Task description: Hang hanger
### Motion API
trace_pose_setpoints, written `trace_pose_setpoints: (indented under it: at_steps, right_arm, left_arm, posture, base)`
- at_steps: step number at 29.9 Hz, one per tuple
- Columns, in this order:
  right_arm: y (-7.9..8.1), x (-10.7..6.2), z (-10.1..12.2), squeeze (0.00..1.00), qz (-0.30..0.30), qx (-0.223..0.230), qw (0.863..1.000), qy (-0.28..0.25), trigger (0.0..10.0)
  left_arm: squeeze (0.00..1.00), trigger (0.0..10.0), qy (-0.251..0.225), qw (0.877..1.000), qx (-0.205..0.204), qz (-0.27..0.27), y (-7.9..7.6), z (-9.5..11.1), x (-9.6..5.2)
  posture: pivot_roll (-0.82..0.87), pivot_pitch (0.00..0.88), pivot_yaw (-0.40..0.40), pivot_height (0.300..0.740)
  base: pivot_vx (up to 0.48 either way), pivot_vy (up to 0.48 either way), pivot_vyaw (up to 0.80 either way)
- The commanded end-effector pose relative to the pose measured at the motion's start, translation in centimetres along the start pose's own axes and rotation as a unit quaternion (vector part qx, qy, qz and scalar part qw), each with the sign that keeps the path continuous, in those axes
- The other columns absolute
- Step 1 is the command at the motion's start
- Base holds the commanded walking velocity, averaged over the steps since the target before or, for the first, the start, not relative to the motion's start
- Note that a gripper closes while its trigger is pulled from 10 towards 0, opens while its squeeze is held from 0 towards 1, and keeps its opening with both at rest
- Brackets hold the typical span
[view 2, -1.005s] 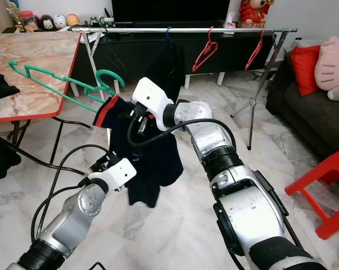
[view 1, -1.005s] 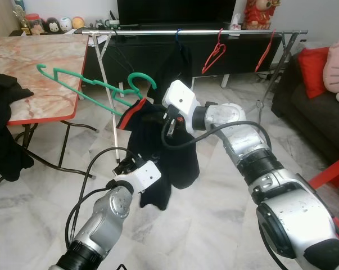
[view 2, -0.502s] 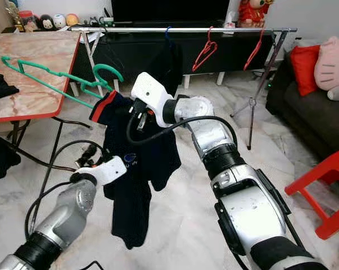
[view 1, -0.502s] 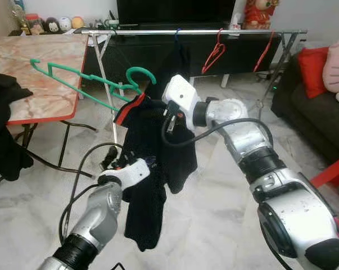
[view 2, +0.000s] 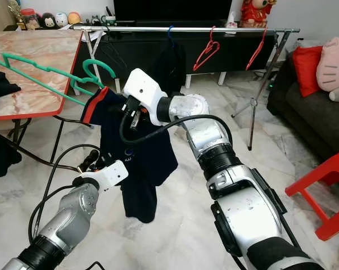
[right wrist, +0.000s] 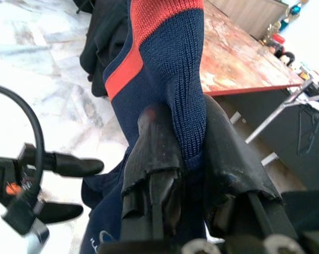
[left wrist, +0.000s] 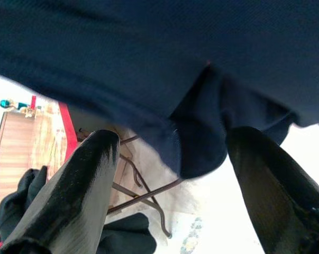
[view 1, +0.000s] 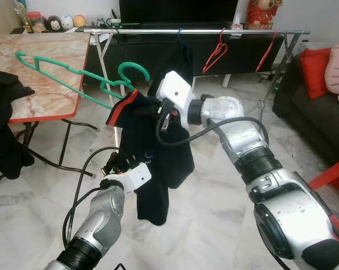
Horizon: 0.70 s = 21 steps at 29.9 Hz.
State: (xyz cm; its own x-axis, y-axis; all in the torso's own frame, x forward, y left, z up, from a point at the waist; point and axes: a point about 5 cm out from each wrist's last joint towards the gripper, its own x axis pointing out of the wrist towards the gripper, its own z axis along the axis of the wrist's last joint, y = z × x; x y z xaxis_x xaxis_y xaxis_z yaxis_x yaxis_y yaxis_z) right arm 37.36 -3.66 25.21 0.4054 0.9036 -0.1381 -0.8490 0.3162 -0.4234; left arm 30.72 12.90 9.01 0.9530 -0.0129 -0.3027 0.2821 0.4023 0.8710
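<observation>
Right gripper point(right wrist: 183, 159) is pinched tight on the collar of the navy shirt point(view 1: 158, 163), right at the red-trimmed neck band, and it's holding the garment up in mid-air in front of the robot. The green hanger point(view 1: 79, 76) sticks out to the robot's left from that collar, tilted, its hook curling up just above the red trim and its long end reaching out over the marble tabletop point(view 1: 40, 62). Down low, the left gripper point(left wrist: 170, 153) sits at the shirt's hanging lower body, fingers point(left wrist: 80, 180) spread apart with a fold of navy cloth dipping between them, not clamped. Behind it all stands the metal clothes rail point(view 1: 214, 32), carrying red hangers point(view 1: 214, 53) and a dark garment point(view 1: 177, 62), well apart from the green hanger.
</observation>
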Motion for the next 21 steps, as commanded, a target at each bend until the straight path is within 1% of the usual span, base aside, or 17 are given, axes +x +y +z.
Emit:
trace_pose_setpoints:
  at_steps: [1, 8, 13, 14, 16, 19, 21]
  right_arm:
    - [0.0, 0.1, 1.6, 0.0, 0.005, -0.014, 0.999, -0.031, 0.0]
    - [0.3, 0.0, 1.6, 0.0, 0.01, -0.015, 0.999, -0.031, 0.0]
    - [0.5, 0.0, 1.6, 0.0, 0.012, -0.013, 0.999, -0.03, 0.0]
    - [0.8, 0.0, 1.2, 0.0, 0.017, -0.011, 0.999, -0.025, 0.0]
    - [0.8, 0.0, 1.1, 0.0, 0.018, -0.01, 0.999, -0.024, 0.0]
    - [1.3, 0.0, 0.1, 0.0, 0.019, -0.01, 1.0, -0.008, 0.0]
    - [1.4, 0.0, 0.1, 0.0, 0.021, -0.009, 1.0, -0.008, 0.0]
  left_arm:
    - [0.0, 10.0, -0.002, 1.0, 0.009, 0.008, 0.2, 0.4, 0.1]
    - [0.0, 10.0, 0.006, 1.0, 0.011, 0.026, 0.9, 0.1, 0.1]
    - [0.0, 10.0, 0.007, 0.999, 0.011, 0.03, 1.0, 0.0, 0.0]
    - [0.0, 10.0, 0.003, 0.999, 0.002, 0.032, 1.5, 0.1, -0.2]
    - [0.0, 10.0, 0.001, 0.999, -0.001, 0.033, 1.6, 0.2, -0.4]
    - [0.0, 10.0, -0.007, 0.999, -0.013, 0.035, 1.9, 0.5, -0.8]
    - [0.0, 10.0, -0.006, 0.999, -0.014, 0.034, 1.9, 0.5, -0.8]
  posture:
    - [-0.03, 0.0, -0.072, 0.74]
    - [-0.03, 0.0, -0.077, 0.74]
    - [-0.03, 0.0, -0.076, 0.74]
    - [-0.02, 0.0, -0.075, 0.74]
    - [-0.02, 0.0, -0.075, 0.74]
    - [-0.02, 0.0, -0.075, 0.74]
    - [-0.02, 0.0, -0.075, 0.74]
  base:
    - [0.0, 0.0, 0.0]
    - [0.0, 0.0, 0.0]
    - [0.0, 0.0, 0.0]
    - [0.0, 0.0, 0.0]
    - [0.0, 0.0, 0.0]
    - [0.0, 0.0, 0.0]
    - [0.0, 0.0, 0.0]
